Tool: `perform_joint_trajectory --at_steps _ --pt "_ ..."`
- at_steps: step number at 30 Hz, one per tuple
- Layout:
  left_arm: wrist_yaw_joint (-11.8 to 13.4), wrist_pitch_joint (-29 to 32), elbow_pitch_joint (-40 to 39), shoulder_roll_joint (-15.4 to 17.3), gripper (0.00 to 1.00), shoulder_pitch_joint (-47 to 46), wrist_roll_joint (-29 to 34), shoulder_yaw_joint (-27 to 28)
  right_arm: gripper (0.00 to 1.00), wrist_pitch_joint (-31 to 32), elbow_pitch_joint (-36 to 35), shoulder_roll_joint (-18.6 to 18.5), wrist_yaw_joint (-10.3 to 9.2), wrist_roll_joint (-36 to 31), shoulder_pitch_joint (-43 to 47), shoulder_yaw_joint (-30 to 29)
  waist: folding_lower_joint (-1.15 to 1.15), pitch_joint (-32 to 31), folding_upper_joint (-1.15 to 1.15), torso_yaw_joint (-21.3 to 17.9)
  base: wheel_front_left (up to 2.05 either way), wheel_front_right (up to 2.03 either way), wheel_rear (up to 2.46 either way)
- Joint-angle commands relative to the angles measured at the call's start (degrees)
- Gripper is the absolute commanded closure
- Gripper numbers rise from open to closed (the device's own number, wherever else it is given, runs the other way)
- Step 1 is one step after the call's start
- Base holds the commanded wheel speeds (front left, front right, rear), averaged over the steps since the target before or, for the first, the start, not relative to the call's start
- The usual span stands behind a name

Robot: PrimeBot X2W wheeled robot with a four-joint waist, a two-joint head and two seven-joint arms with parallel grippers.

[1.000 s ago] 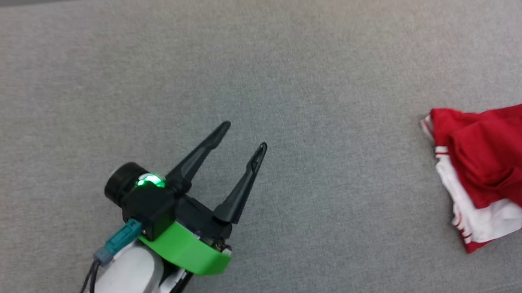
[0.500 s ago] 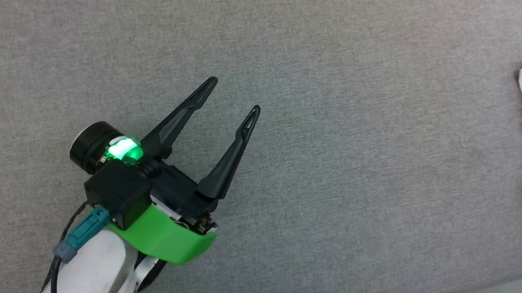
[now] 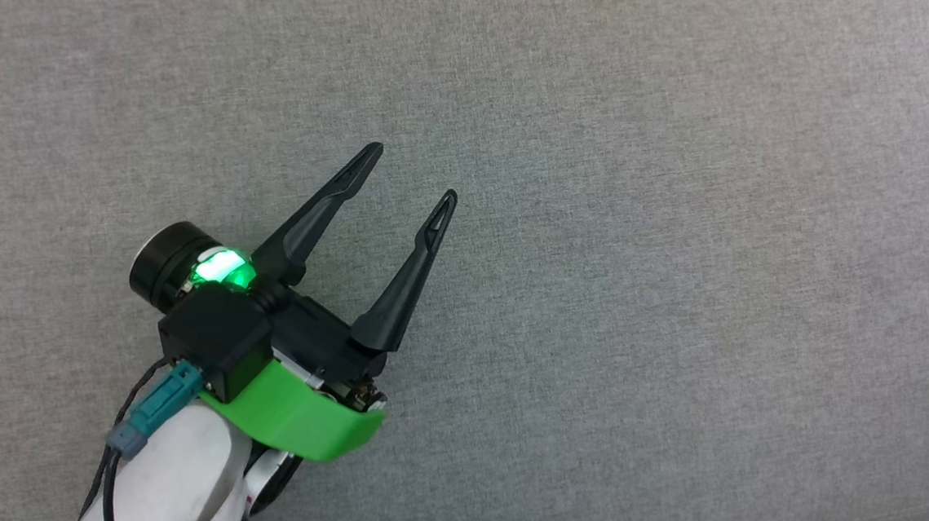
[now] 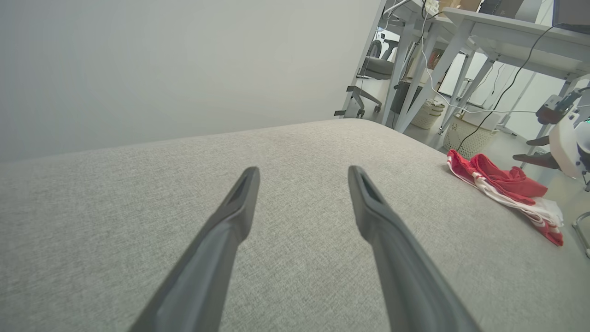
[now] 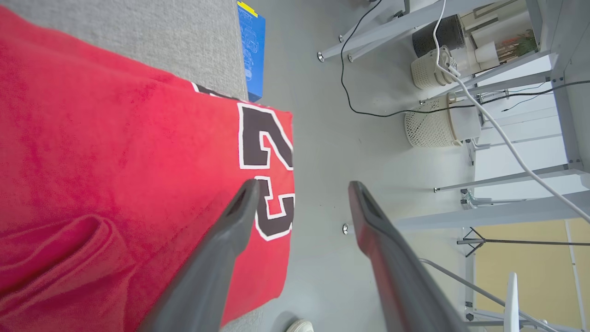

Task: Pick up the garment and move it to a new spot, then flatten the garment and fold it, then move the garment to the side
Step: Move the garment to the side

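At the near side of the grey padded surface, the left gripper is hovering with its two dark fingers spread wide, carrying nothing.

Further along, at the right-hand end of that surface, the garment is lying in a folded, somewhat rumpled bundle, well apart from the left gripper. One red panel with black, white-outlined numerals is hanging over the edge toward the floor.

The right gripper is standing over that overhanging panel, jaws wide and gripping nothing. Whether one finger is brushing the fabric, I cannot tell.

Assessment: the step in hand is looking like the last one, setting the garment aside and letting go.
- **Withdrawal:** the right gripper should be drawing straight up off the cloth with its jaws wide, so that no fingertip is catching a fold and dragging the bundle open.
- **Risk:** the overhang is the weak point, since its weight may be pulling the garment off the edge. A nudge inboard would be prudent.

Beyond, a wicker basket and cables are sitting on the floor, away from the work.
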Motion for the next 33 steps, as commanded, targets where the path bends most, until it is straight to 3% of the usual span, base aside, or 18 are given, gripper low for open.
perform_joint_trajectory --at_steps 1,10,19,23,33 --pt "0.3 -0.8 0.9 -0.5 0.0 -0.5 -0.5 0.2 0.0 -1.1 0.2 -0.3 -0.1 -0.1 -1.0 0.2 -0.01 -3.0 0.0 1.2 0.0 0.0 0.0" --pt "1.1 -3.5 7.5 -3.4 0.0 3.5 -3.3 2.3 0.0 -4.6 -6.3 0.2 -0.1 8.4 -0.6 5.1 -0.01 -14.3 0.0 4.7 0.0 0.0 0.0" --pt "1.9 -3.8 12.3 -6.0 0.0 9.1 -4.8 6.8 0.0 -3.8 -25.5 3.6 -0.1 21.7 9.0 7.2 -0.01 -24.3 0.0 9.7 0.0 0.0 0.0" --pt "2.5 -3.8 13.9 -7.1 0.0 11.2 -4.4 8.7 0.0 -3.6 -34.1 7.8 -0.1 24.2 15.4 5.2 -0.01 -27.5 0.0 11.7 0.0 0.0 0.0" --pt "3.3 -3.8 18.1 -8.8 0.0 16.3 -1.7 11.4 0.0 -4.4 -50.2 22.9 -0.1 23.4 32.0 4.2 -0.01 -32.4 0.0 14.8 0.0 0.0 0.0"
